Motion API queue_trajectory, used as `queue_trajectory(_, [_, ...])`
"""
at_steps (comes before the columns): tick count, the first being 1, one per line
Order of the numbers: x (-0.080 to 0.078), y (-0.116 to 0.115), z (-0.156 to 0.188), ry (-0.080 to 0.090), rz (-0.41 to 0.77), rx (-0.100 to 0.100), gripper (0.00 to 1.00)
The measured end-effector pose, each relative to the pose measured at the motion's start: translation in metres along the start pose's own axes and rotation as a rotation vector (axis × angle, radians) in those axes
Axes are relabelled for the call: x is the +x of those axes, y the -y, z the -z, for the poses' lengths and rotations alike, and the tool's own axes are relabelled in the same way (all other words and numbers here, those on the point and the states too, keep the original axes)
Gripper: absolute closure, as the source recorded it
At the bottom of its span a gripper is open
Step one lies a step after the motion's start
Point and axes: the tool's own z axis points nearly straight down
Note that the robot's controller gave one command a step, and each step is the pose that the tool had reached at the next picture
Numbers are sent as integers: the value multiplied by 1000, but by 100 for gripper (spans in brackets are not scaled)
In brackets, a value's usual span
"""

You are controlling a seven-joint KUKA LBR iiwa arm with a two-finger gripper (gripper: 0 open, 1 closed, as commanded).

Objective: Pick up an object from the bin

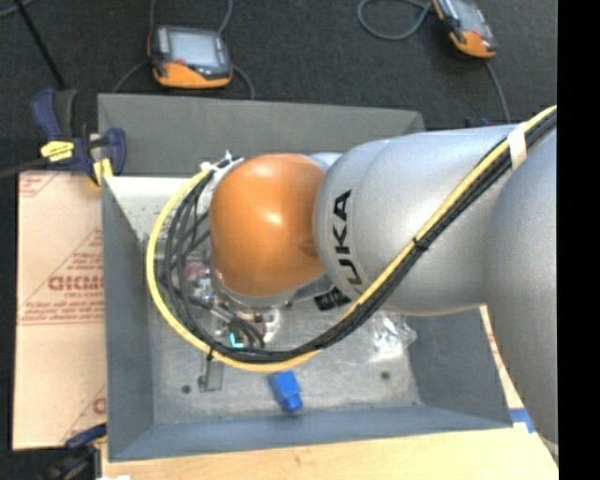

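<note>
I cannot tell whether the fingers are open or closed under the orange cover (267, 225). Nearest lies a small blue block (286, 392) by the bin's (122, 309) near wall. It is probably light and stiff; I'd grip its narrow sides.

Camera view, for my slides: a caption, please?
KUKA arm reaches low into the grey bin, near a small blue block and a crumpled pale wrapper.

A dark, matte floor (300, 56) runs across the top of your view, from 10 o'clock to 2 o'clock. At 11 o'clock an orange-and-grey handheld unit (190, 56) lies screen up, a thin black cable (229, 14) leading off the top edge. At 1 o'clock a second orange-and-grey unit (466, 26) lies tilted, cut by the edge, a looped black cable (389, 33) just beside it.
</note>
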Motion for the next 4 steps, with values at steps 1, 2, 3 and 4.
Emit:
queue_trajectory(1, [-78, 19, 17, 14, -62, -1, 0])
queue_trajectory(2, [-160, 12, -90, 7, -17, 1, 0])
queue_trajectory(3, [-159, 19, -132, 5, 5, 0, 0])
queue_trajectory(4, [-160, 18, -128, 10, 1, -3, 100])
